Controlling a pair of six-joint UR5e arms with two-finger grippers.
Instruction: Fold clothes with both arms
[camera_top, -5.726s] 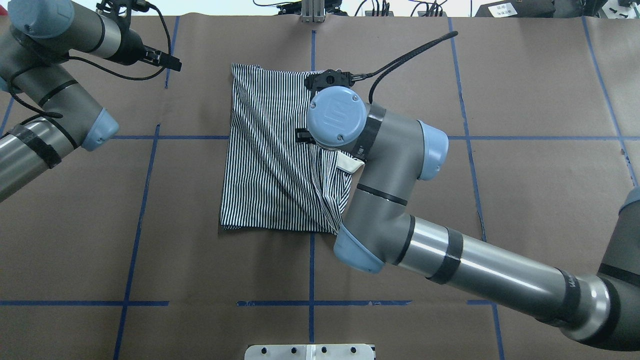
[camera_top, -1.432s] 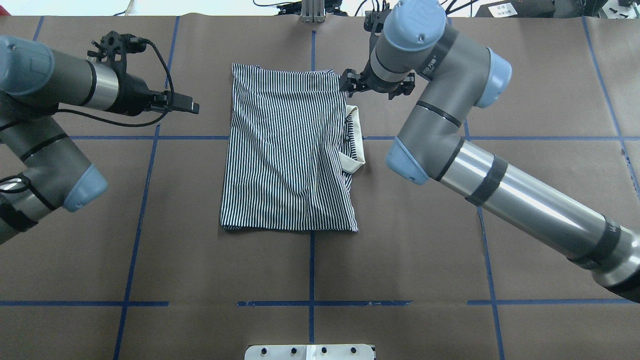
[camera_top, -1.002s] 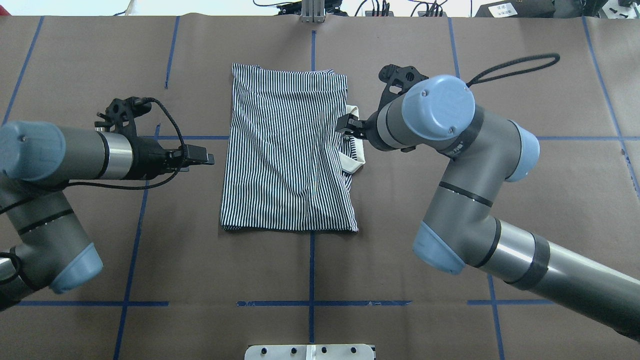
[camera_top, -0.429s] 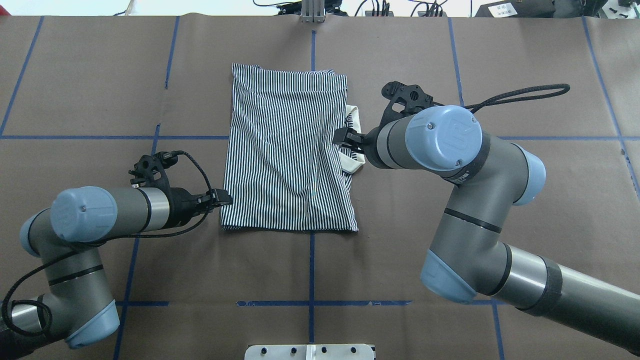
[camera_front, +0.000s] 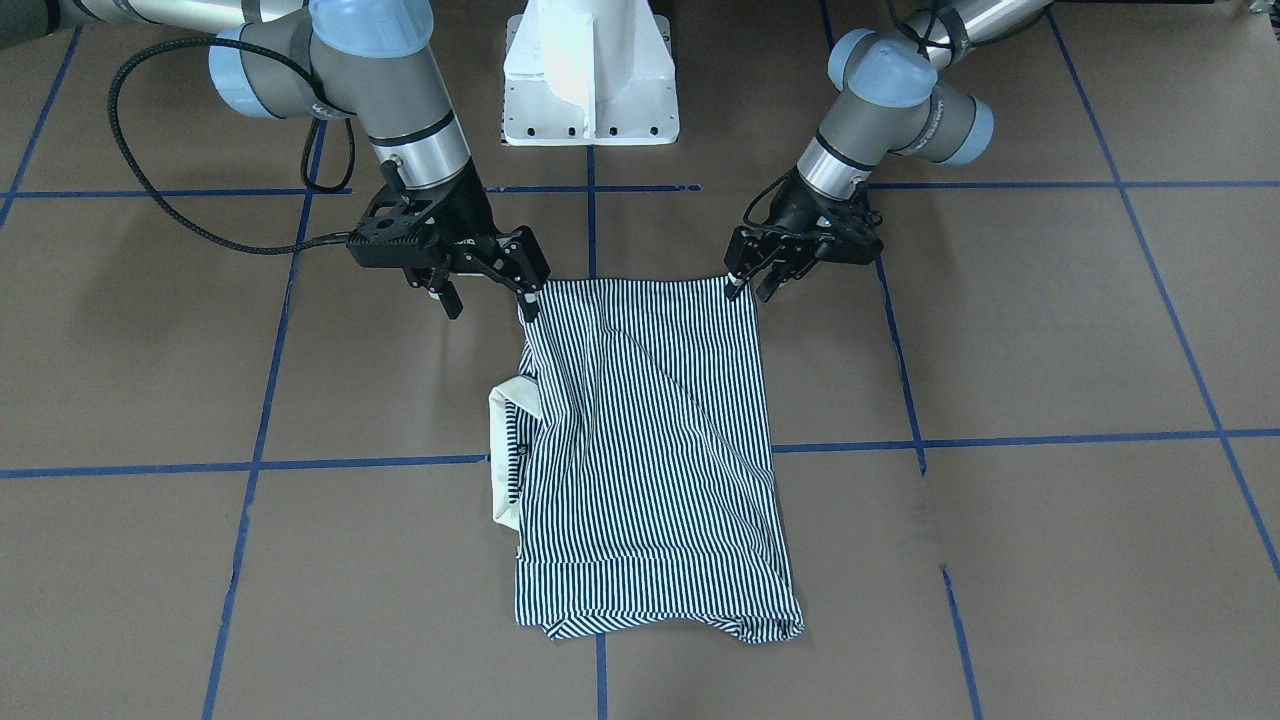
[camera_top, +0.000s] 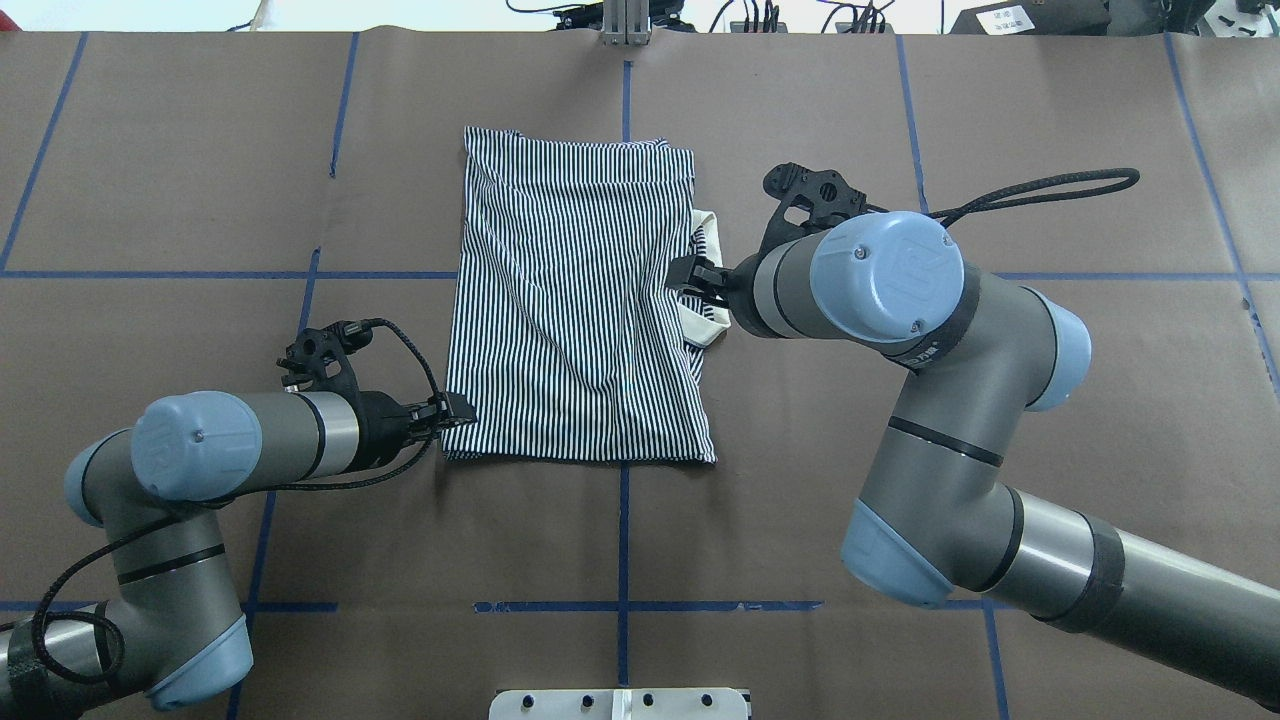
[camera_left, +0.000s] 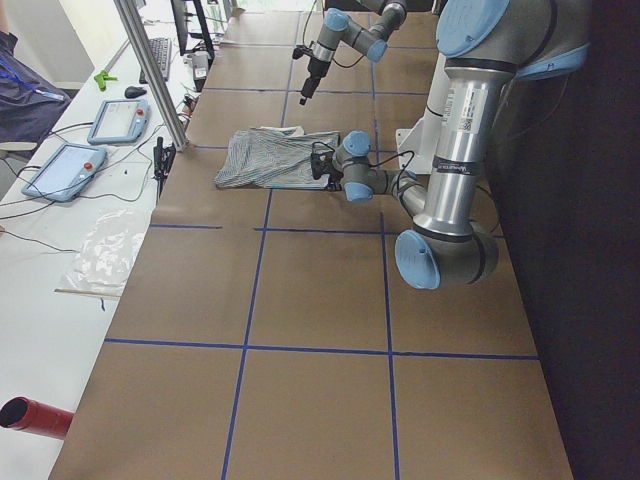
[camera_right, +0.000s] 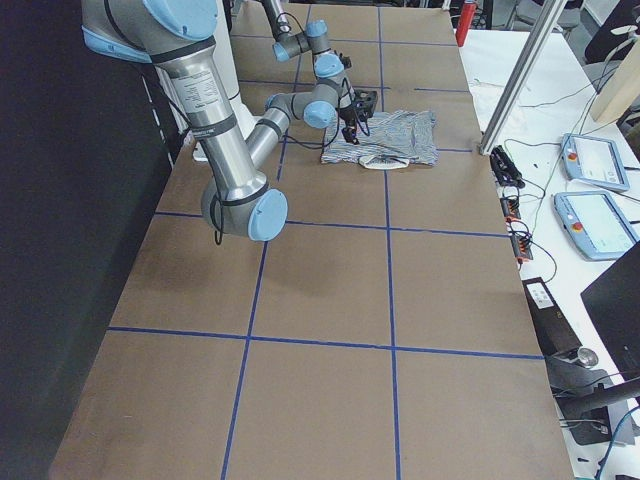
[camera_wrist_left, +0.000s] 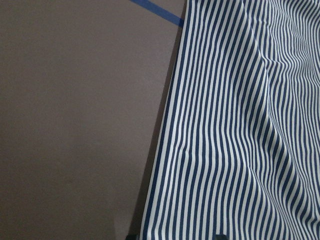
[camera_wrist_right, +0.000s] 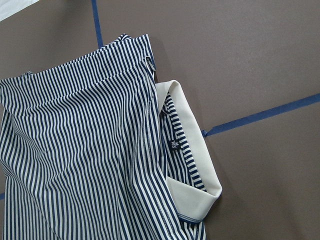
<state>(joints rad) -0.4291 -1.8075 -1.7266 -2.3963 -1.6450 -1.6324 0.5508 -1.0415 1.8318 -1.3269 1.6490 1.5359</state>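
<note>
Striped navy-and-white polo shirt (camera_top: 570, 320), one: folded to a long panel on the brown-paper desk (camera_top: 400, 560). Its long axis runs near to far from my base, and the cream collar (camera_front: 498, 460) juts from its right edge.

Left end effector (camera_front: 750, 283): low, jaws apart, at the near left corner, forearm almost level.

Right end effector (camera_front: 488, 298): jaws wide apart, empty, hovering by the near right corner, wrist angled down.

Judgement: the left sits closer to the cloth. Both near corners want pinching, then carrying far.
</note>
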